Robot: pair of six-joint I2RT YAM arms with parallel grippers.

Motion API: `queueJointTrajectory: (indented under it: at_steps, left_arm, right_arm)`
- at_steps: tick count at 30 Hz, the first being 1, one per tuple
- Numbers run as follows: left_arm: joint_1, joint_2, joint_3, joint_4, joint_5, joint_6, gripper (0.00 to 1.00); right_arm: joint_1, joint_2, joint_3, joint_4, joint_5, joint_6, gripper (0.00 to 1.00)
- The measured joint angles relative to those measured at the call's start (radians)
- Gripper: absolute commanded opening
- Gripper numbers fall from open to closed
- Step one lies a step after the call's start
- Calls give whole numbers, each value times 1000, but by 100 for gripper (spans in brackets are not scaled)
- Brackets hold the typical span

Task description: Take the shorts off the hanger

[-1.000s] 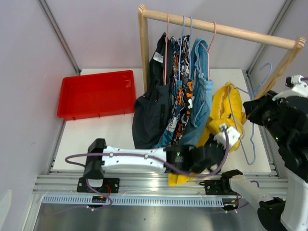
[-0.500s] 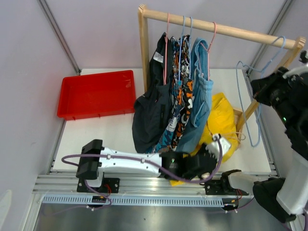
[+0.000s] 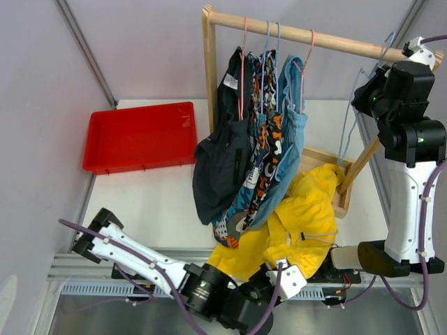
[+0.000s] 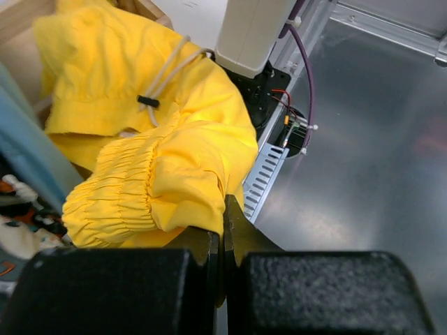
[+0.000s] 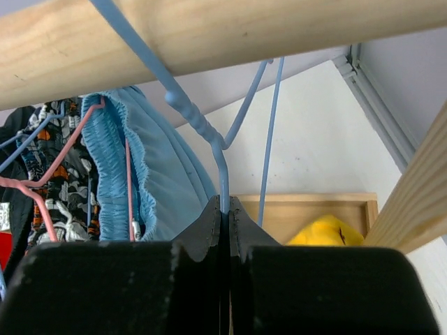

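Five shorts counted, four hung and one off. The yellow shorts (image 3: 304,216) hang from my left gripper above the white table's near edge, top part over the wooden base frame (image 3: 325,157). They're soft cloth with a gathered elastic waistband and one pale drawcord (image 4: 167,70) with a dark toggle. My left gripper (image 4: 223,209) is clenched on a fold of them, fingers pressed together with cloth between. My right gripper (image 5: 225,209) is pinched tight on the thin wire of one bare blue hanger (image 5: 222,167), whose hook runs up against the round wooden rod (image 5: 209,35). On that rod I count four hung pairs, bunched together and touching. From the left: one black shorts (image 3: 220,157) with a white label, two patterned shorts (image 3: 264,139) in orange, blue, black and white, and one plain blue shorts (image 3: 293,125) with a ruched waist. They're carried by two pink wire hangers (image 3: 242,70) and two blue wire hangers (image 3: 265,49). One red tray (image 3: 140,136), rigid and rectangular, sits far left on the table, apart from the fabric.
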Motion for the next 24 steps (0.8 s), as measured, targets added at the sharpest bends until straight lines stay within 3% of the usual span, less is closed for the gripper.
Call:
queueJointTrajectory:
  at_steps: [8, 9, 10, 12, 15, 18, 21, 24]
  left_arm:
    - [-38, -61, 240, -400, -170, -90, 0]
    - [-37, -66, 291, -465, -201, -105, 0]
    - [-37, -69, 344, -532, -230, -116, 0]
    - [-20, -91, 426, -644, -281, -131, 0]
    - [33, -154, 480, -742, -334, -116, 0]
    - [97, -259, 466, -701, -380, 13, 0]
    - [126, -396, 379, -450, -422, 294, 0]
    - [137, -505, 275, 45, -468, 746, 0]
  right_arm:
    - [-14, -123, -252, 120, -45, 2, 0]
    - [-18, -144, -272, 129, -49, 2, 7]
    - [-20, -165, -292, 138, -56, 2, 54]
    - [-22, -208, -325, 137, -70, 1, 99]
    - [-22, -262, -362, 97, -81, -9, 99]
    - [-22, -305, -393, 75, -82, -13, 99]
    - [-22, -359, -448, 64, -82, -16, 100]
    - [-22, -418, -524, 63, -82, -23, 99]
